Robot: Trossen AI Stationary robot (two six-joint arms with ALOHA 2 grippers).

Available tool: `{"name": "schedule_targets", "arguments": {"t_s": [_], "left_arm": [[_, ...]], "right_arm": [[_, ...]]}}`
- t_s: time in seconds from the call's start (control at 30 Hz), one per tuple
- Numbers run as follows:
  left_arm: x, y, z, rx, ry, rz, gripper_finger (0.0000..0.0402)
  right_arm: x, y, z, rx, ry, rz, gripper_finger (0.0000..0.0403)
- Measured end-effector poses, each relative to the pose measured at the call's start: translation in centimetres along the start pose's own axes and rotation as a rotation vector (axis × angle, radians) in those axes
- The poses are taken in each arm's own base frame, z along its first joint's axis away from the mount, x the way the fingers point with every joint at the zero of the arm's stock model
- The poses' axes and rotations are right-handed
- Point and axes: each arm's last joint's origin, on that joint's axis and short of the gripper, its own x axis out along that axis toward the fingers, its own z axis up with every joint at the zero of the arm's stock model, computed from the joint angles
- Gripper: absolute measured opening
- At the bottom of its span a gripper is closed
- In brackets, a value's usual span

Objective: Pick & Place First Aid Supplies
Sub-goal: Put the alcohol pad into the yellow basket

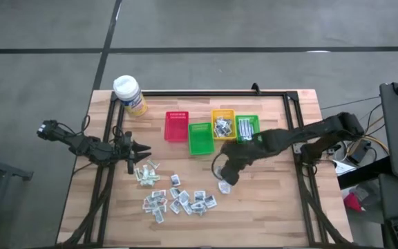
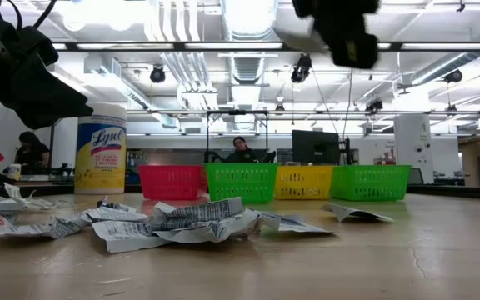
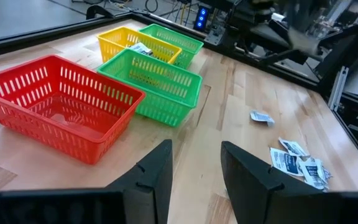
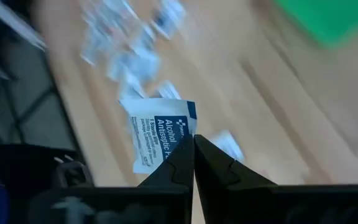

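Several first aid packets [image 1: 178, 200] lie in a loose heap on the table's near middle, also seen as crinkled wrappers [image 2: 182, 221] in the low view. My right gripper [image 1: 226, 176] is raised above the table to the right of the heap, shut on one white alcohol packet [image 4: 157, 134]. A single packet [image 2: 357, 212] lies on the wood below it. At the table's left, beside the heap, my left gripper [image 3: 194, 168] stands open with nothing between its fingers. My right gripper pinches the white packet by one edge [image 4: 184, 132] between its two fingertips. The fingers slant downward from above. The packet is lifted clear of the table and sticks out past the fingertips, its printed face toward the wrist camera.
Four small bins stand in a row at the far middle: red [image 1: 177, 126], green [image 1: 200, 138], yellow [image 1: 223, 124] with packets inside, and another green [image 1: 247, 126]. A yellow wipes canister [image 1: 128, 93] stands at the far left corner. Dark frame rails run along the table's sides.
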Motion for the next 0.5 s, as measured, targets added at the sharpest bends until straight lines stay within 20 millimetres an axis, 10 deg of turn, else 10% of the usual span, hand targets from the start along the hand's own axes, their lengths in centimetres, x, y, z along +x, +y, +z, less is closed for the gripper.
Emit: {"name": "schedule_targets", "arguments": {"t_s": [0.5], "left_arm": [[0.0,0.0,0.0,-0.008,-0.008,0.001,0.0131]], "right_arm": [[-4.4,-3.0,6.1,-0.172,-0.482,-0.107,0.0008]]}}
